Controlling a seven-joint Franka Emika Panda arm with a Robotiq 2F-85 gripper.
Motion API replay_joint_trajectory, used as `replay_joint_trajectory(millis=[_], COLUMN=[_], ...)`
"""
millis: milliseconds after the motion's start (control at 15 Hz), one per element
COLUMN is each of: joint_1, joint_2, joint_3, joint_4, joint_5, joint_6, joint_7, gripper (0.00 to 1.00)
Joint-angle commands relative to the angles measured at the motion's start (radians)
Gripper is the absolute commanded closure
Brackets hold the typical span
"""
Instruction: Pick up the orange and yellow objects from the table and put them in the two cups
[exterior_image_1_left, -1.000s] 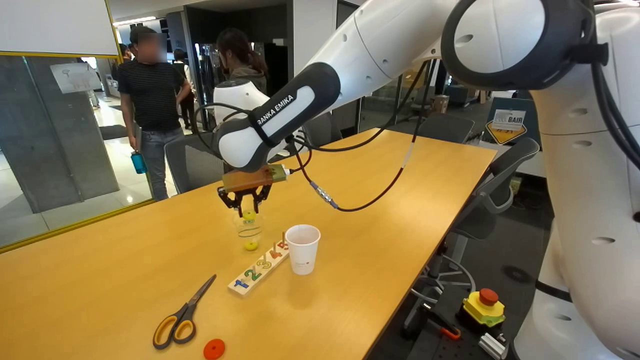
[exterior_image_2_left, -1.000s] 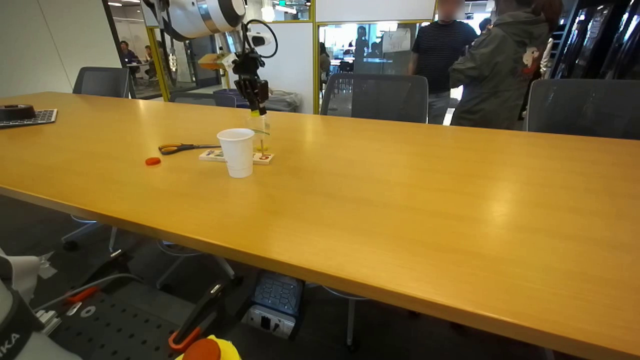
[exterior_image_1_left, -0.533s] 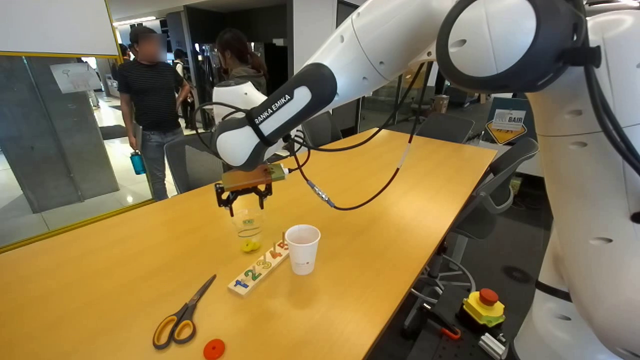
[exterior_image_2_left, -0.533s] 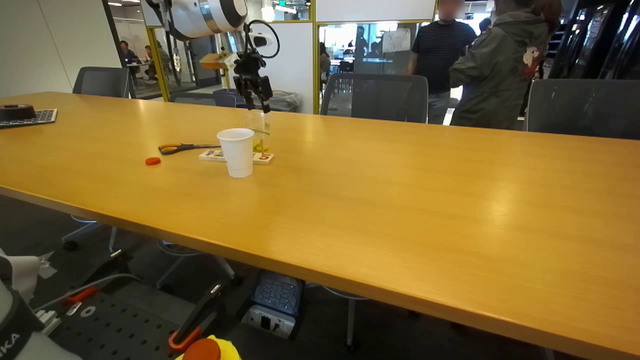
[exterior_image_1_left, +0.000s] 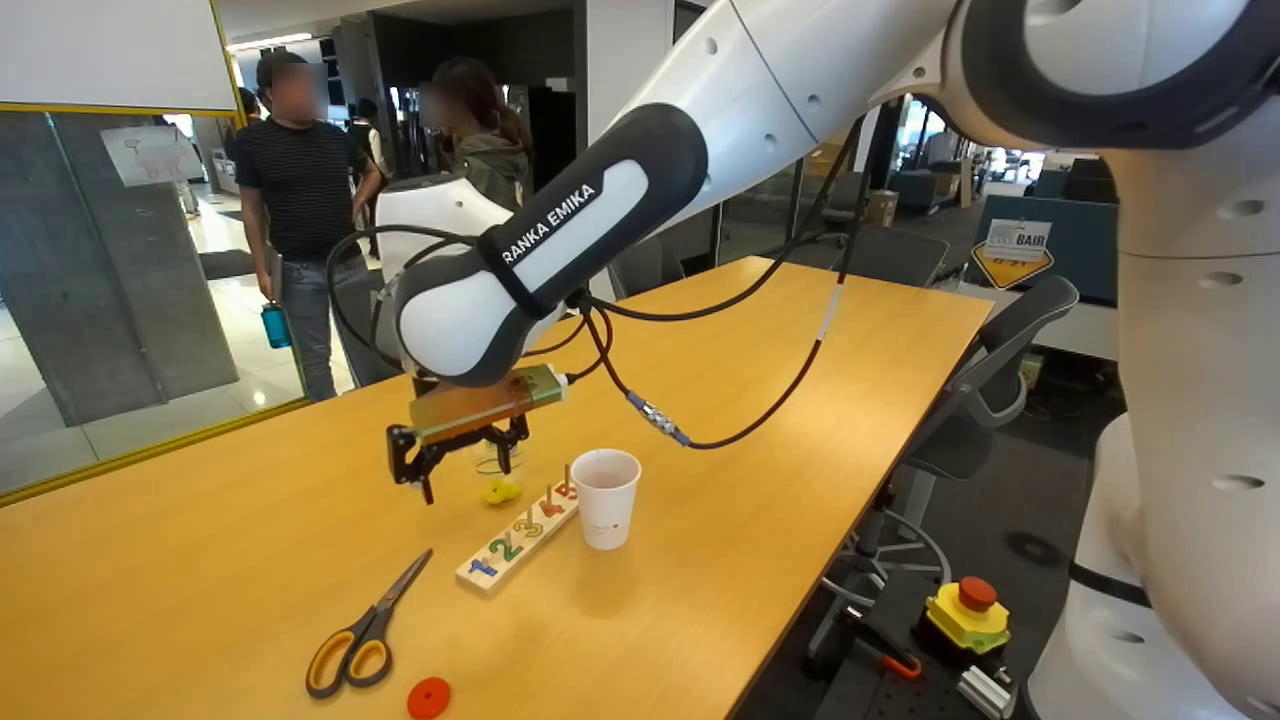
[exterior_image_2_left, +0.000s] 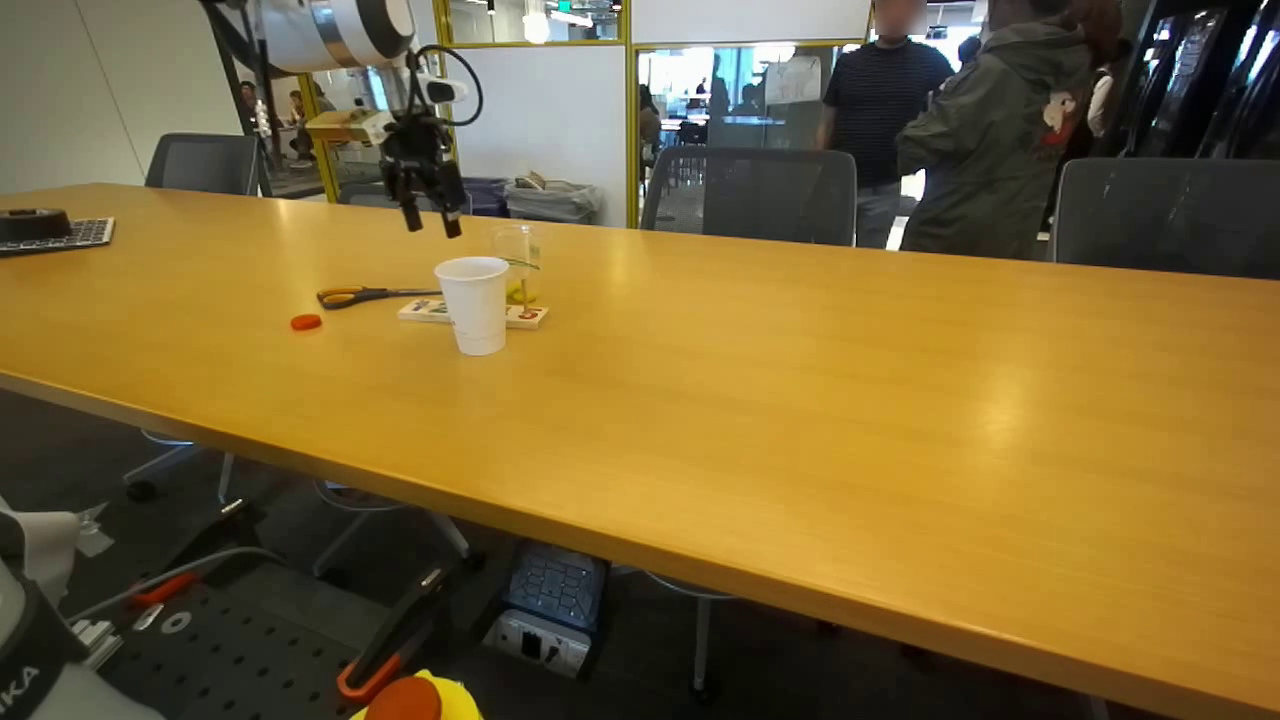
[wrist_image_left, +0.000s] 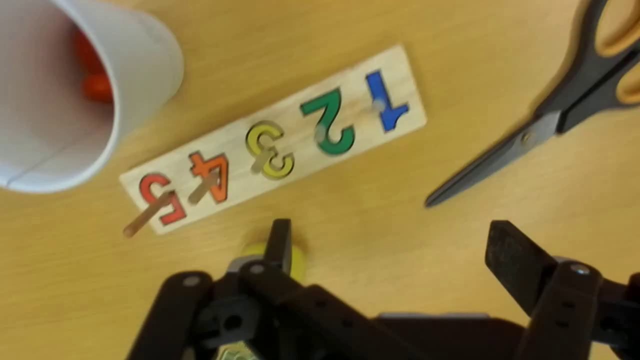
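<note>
Above the table (exterior_image_1_left: 640, 640), near the clear cup (exterior_image_2_left: 515, 250), hung the gripper (exterior_image_1_left: 467, 481), its two fingers (wrist_image_left: 517, 262) spread wide apart with nothing held between them. Yellow discs (exterior_image_1_left: 505, 490) lay at the bottom of that cup; I could not tell how many. It stood upright, closer than the white cup (exterior_image_1_left: 607, 508) to the table's long edge away from the robot's base (exterior_image_1_left: 1110, 640). The white cup was upright too, and the wrist view showed at least two red-orange discs (wrist_image_left: 98, 89) inside it. Between the cups reached the 5 end of a numbered peg board (wrist_image_left: 295, 135), just beside the white one. Past the board's 1 end lay the scissors (exterior_image_1_left: 378, 618), blades together. Near their handles one loose red-orange disc (exterior_image_1_left: 428, 698) lay flat on the table, nearer its robot-side long edge than the scissors; in both exterior views it rested well apart from both cups.
</note>
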Motion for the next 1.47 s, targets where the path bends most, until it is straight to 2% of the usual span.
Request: replay_joint_trajectory(millis=[0, 133, 533, 867, 1400], joint_1=[0.03, 0.046, 0.074, 0.09, 0.118], joint_2=[-0.13, -0.161, -0.124, -0.051, 0.062], joint_3=[0.067, 0.106, 0.169, 0.166, 0.134], joint_4=[-0.175, -0.241, -0.292, -0.289, -0.224], joint_5=[0.052, 0.069, 0.114, 0.093, 0.08], joint_6=[-0.002, 0.028, 0.091, 0.191, 0.226], joint_7=[-0.057, -0.068, -0.08, -0.089, -0.106], gripper=[0.0, 0.0, 0.0, 0.0, 0.0])
